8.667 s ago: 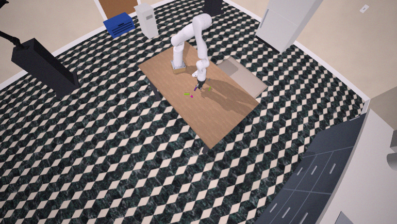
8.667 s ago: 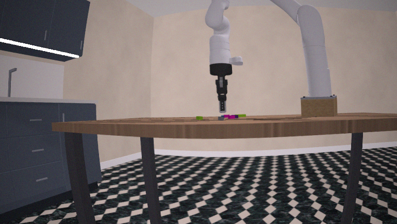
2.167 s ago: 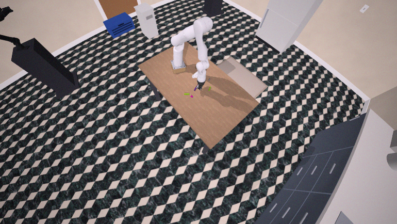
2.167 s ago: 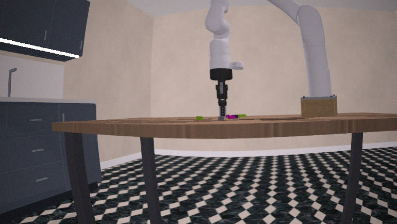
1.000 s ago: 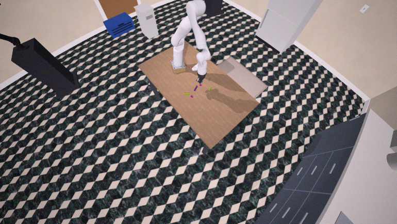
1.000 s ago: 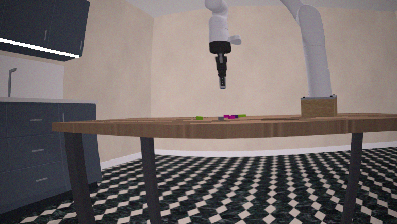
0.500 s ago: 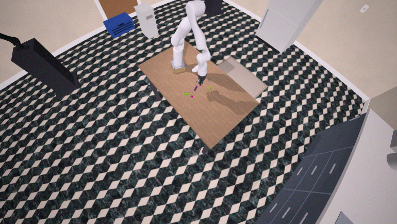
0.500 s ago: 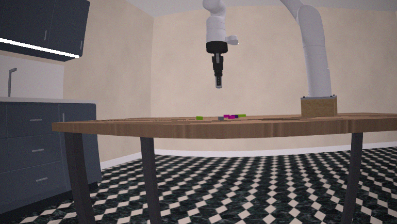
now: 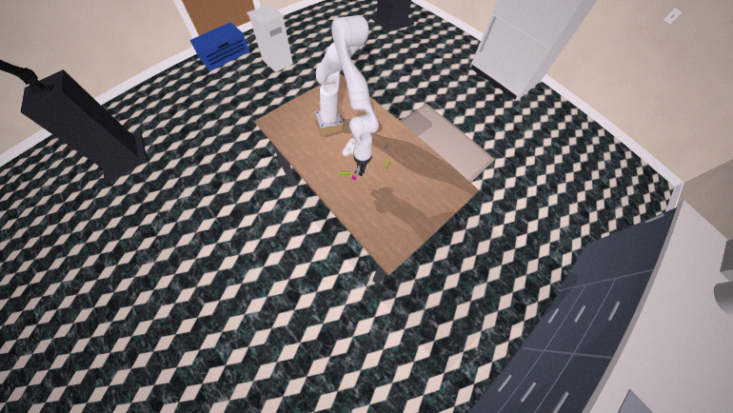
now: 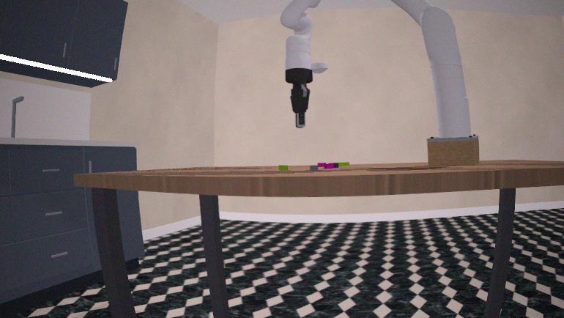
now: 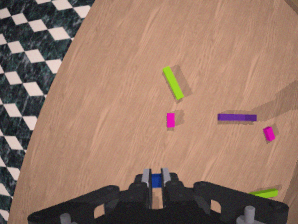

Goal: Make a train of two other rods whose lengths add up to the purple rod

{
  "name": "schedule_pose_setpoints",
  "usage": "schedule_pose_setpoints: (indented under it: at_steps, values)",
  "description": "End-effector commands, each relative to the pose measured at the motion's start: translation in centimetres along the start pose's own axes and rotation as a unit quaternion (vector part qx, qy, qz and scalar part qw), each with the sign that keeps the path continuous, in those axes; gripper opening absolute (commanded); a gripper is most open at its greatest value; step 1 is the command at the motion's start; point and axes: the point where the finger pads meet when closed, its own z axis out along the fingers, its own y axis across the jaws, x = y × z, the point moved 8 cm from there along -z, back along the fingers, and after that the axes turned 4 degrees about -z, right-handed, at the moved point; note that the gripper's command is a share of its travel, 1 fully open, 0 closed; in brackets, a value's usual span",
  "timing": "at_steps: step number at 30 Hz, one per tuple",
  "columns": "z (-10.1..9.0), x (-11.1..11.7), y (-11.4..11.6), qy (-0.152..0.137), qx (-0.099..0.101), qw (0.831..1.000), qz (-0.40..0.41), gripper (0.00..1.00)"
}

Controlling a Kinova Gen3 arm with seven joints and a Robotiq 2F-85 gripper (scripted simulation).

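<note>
Hangs well above the wooden table (image 9: 410,205) (image 10: 284,185) (image 11: 115,100), gripper (image 9: 361,172) (image 10: 300,120) (image 11: 156,178) pointing down. Pinches the small blue rod (image 11: 157,180) between nearly closed fingertips. In wrist view, see below on the table: upper lime rod (image 9: 345,173) (image 10: 343,163) (image 11: 173,83), near one magenta rod (image 9: 354,177) (image 10: 321,164) (image 11: 170,120); purple rod (image 10: 335,165) (image 11: 237,117), near second magenta rod (image 10: 329,165) (image 11: 269,133); other lime rod (image 9: 387,163) (image 10: 283,167) (image 11: 265,193), partly behind gripper. From the exterior, note grey rod (image 9: 386,147) (image 10: 313,168) on the table too. Find no rods joined end to end.

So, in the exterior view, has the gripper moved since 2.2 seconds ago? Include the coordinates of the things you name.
Yes: up from the table (image 9: 400,230) (image 10: 272,185) (image 11: 115,100); the gripper (image 9: 361,173) (image 10: 300,125) (image 11: 156,178) was down at its top and now hangs well above.
</note>
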Motion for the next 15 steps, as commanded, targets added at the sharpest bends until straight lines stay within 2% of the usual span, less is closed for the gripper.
schedule_pose_setpoints:
  at_steps: [1, 4, 15]
  values:
    - [0.38, 0.95, -1.77, 0.002, -0.009, 1.000, -0.007, 0.05]
    - [0.38, 1.17, -2.34, 0.002, -0.009, 1.000, -0.012, 0.05]
    - [0.38, 1.03, -2.15, 0.003, -0.009, 1.000, -0.015, 0.05]
